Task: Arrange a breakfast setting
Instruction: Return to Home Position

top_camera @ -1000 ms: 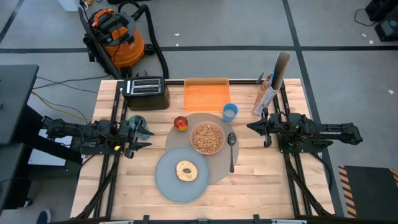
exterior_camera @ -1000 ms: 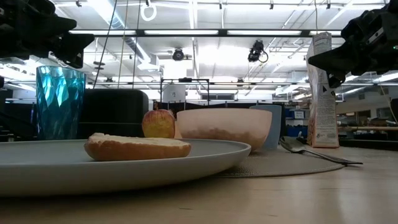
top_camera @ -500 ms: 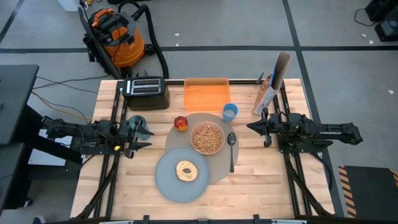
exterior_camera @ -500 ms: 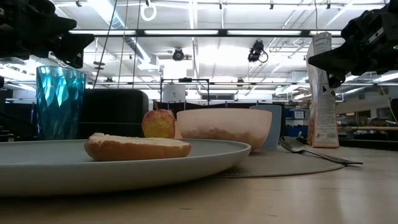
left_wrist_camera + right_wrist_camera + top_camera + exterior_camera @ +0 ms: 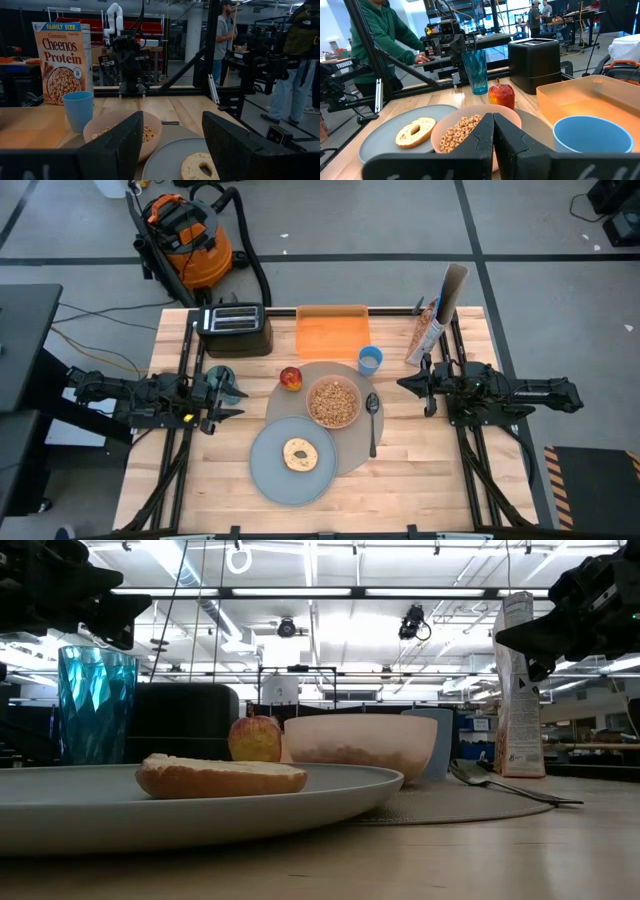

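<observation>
Wooden table [image 5: 420,480], high view: pink bowl [image 5: 333,402] on mat [image 5: 347,457], spoon [image 5: 372,425] at 3 o'clock, bagel [image 5: 299,454] on plate [image 5: 268,475] at 7. A teal glass [image 5: 219,377] stands just beside the left gripper [image 5: 240,403]. Low view: tall glass, likely to topple if clipped. Left wrist view: fingers [image 5: 127,140] spread, empty. Right wrist view: right gripper [image 5: 493,120] pinched closed, empty.

Bowl [image 5: 334,402] on mat [image 5: 350,446]; spoon [image 5: 372,420] right of bowl; plate [image 5: 268,471] overlapping mat's front-left, bearing bagel [image 5: 299,454]; apple [image 5: 291,378] at rear-left edge; cup [image 5: 370,360] just beyond rear-right edge.
</observation>
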`<move>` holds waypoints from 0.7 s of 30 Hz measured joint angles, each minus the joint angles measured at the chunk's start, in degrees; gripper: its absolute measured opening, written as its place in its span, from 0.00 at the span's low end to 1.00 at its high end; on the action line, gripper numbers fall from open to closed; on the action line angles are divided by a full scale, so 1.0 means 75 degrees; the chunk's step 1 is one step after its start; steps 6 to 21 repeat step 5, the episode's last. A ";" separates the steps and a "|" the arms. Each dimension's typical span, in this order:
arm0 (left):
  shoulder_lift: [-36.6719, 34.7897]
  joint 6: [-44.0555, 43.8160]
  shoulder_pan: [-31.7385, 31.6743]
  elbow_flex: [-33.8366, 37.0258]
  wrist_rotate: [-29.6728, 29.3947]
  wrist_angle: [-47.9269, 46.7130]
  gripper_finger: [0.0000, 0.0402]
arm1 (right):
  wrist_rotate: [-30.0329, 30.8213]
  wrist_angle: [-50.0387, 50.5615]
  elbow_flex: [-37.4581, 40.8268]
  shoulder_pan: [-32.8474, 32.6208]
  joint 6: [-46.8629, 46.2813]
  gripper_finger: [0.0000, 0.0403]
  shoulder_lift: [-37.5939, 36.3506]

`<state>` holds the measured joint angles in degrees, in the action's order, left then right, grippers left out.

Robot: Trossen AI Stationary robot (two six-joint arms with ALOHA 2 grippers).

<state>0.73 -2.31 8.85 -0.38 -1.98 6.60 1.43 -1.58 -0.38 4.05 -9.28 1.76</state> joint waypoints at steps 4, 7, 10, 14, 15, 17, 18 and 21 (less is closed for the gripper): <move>0.0000 0.0000 0.0001 0.0002 0.0003 -0.0001 0.52 | 0.0000 0.0000 0.0000 -0.0001 0.0000 0.03 -0.0002; 0.0000 0.0002 -0.0001 0.0002 0.0000 0.0000 0.52 | 0.0000 0.0000 0.0000 0.0000 0.0000 0.03 0.0000; 0.0000 0.0002 -0.0001 0.0002 0.0000 0.0000 0.52 | 0.0000 0.0000 0.0000 0.0000 0.0000 0.03 0.0000; 0.0000 0.0002 -0.0001 0.0002 0.0000 0.0000 0.52 | 0.0000 0.0000 0.0000 0.0000 0.0000 0.03 0.0000; 0.0000 0.0002 -0.0001 0.0002 0.0000 0.0000 0.52 | 0.0000 0.0000 0.0000 0.0000 0.0000 0.03 0.0000; 0.0000 0.0002 -0.0001 0.0002 0.0000 0.0000 0.52 | 0.0000 0.0000 0.0000 0.0000 0.0000 0.03 0.0000; 0.0000 0.0002 -0.0001 0.0002 0.0000 0.0000 0.52 | 0.0000 0.0000 0.0000 0.0000 0.0000 0.03 0.0000; 0.0000 0.0002 -0.0001 0.0002 0.0000 0.0000 0.52 | 0.0000 0.0000 0.0000 0.0000 0.0000 0.03 0.0000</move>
